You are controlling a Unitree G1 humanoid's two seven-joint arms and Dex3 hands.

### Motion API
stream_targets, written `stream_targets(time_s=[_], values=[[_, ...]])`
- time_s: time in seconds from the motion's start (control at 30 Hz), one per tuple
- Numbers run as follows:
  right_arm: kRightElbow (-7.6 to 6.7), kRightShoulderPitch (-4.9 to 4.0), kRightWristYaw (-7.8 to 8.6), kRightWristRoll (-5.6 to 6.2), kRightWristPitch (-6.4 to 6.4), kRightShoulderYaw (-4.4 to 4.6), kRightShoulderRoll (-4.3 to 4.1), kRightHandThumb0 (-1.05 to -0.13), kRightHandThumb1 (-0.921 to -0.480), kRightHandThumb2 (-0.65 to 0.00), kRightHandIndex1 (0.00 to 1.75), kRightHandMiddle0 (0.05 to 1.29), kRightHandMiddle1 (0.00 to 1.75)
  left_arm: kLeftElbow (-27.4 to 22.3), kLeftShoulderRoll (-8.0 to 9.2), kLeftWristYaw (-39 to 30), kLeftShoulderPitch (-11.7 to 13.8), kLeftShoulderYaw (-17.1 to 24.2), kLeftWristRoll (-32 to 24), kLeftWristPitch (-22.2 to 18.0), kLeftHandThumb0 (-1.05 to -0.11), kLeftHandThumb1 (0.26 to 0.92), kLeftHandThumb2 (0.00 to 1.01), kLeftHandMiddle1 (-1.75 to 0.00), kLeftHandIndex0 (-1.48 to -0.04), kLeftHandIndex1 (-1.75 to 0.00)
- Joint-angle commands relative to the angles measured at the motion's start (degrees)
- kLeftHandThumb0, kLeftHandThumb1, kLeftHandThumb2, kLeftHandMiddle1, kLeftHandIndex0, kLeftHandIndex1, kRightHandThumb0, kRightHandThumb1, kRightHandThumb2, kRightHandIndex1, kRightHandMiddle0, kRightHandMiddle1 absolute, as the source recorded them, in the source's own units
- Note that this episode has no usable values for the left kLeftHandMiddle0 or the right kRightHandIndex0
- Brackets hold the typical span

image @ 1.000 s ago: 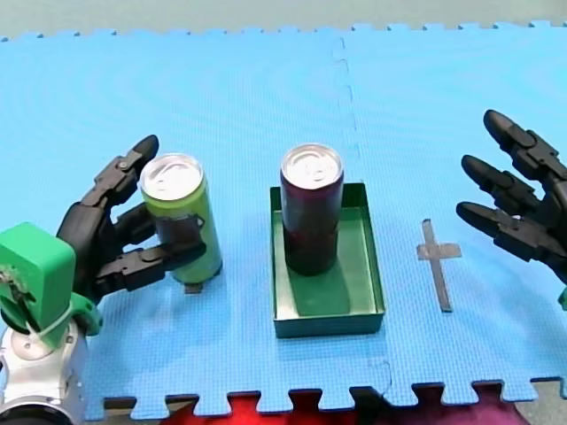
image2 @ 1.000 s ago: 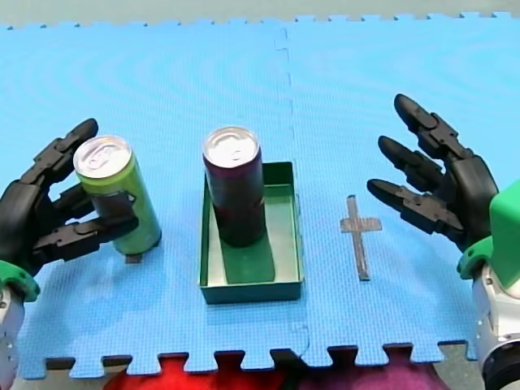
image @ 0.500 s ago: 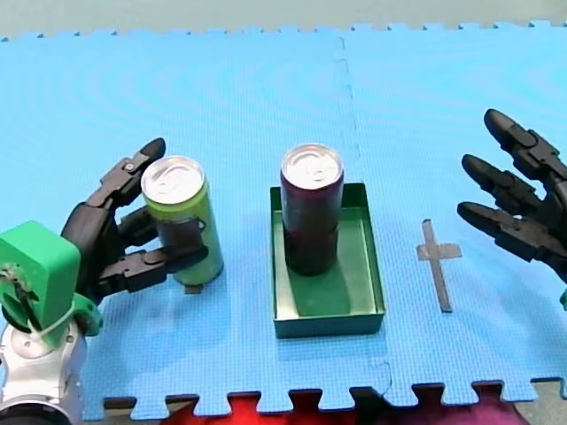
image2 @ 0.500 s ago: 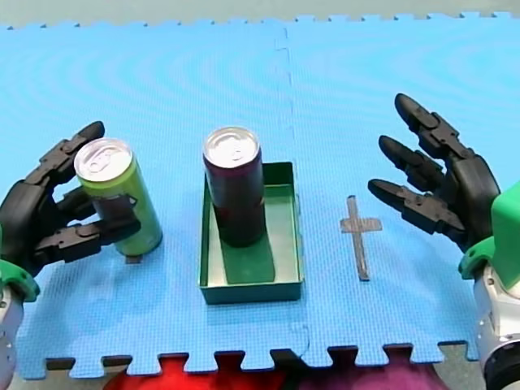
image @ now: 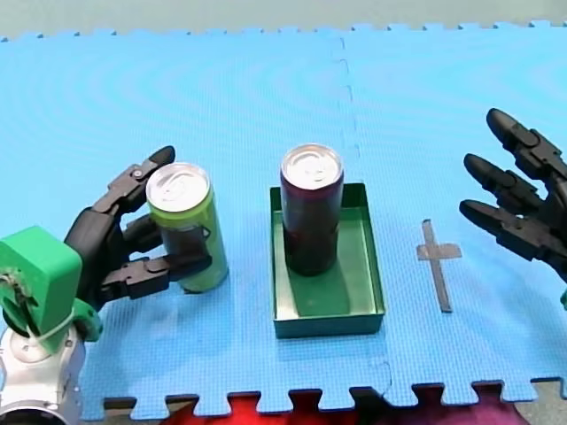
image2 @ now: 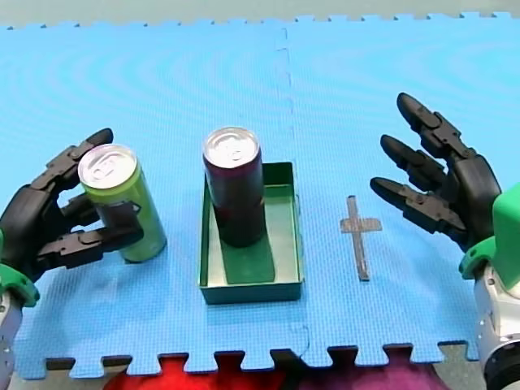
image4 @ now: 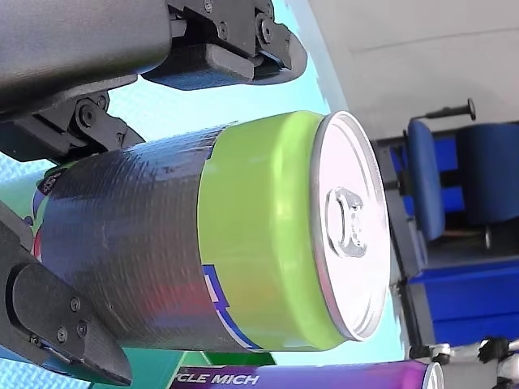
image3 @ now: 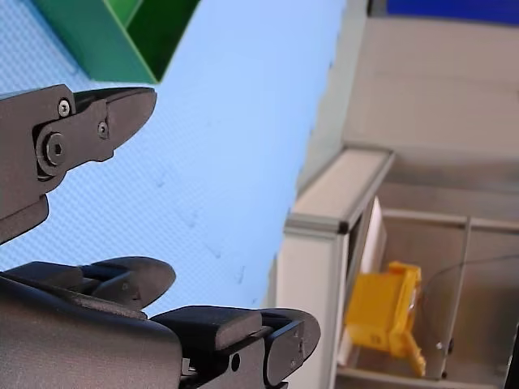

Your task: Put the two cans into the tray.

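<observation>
Left hand (image: 115, 252) grips the tall lime-green drink can (image: 186, 228) upright, probably so it stands in the green rectangular tray (image: 373, 297) beside it; right hand (image: 518, 212) empty, past the tray.

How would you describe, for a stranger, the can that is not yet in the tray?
On the blue foam mat, find the green tray near the middle. Left of it, outside, is the lime-green can, gripped by the robot's left hand; the right hand hangs open far right. The dark purple can, by contrast, stands inside the tray, untouched.
</observation>
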Motion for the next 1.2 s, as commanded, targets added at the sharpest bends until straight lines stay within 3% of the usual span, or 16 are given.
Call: stream_targets(time_s=[0.0, 0.33, 0.93, 1.17], values=[[0.10, -0.29, -0.09, 0.04, -0.19, -0.10, -0.37, -1.048, -0.893, -0.008, 0.00, 0.31, 0.00, -0.53, 0.14, -0.20, 0.36, -0.06, -0.14, 0.35, -0.989, 0.651, 0.00, 0.00, -0.30, 0.00], [0.85, -0.59, -0.02, -0.19, -0.68, -0.05, -0.45, -1.048, -0.901, -0.008, 0.00, 0.31, 0.00, -1.28, -0.06, -0.10, 0.60, -0.15, -0.08, 0.71, -0.994, 0.649, 0.00, 0.00, -0.30, 0.00], [1.25, -0.32, 0.72, -0.05, -1.88, -0.18, -0.47, -1.048, -0.907, -0.005, 0.00, 0.31, 0.00, -0.60, -0.11, 0.28, 0.37, -0.35, 0.36, 0.20, -1.042, 0.658, 0.00, 0.00, -0.30, 0.00], [1.34, -0.46, 0.66, 0.00, -1.81, -0.32, -0.46, -1.048, -0.907, -0.003, 0.00, 0.31, 0.00, 0.50, -0.17, 0.92, -0.21, -0.58, 0.72, -0.05, -1.048, 0.662, 0.00, 0.00, -0.30, 0.00]])
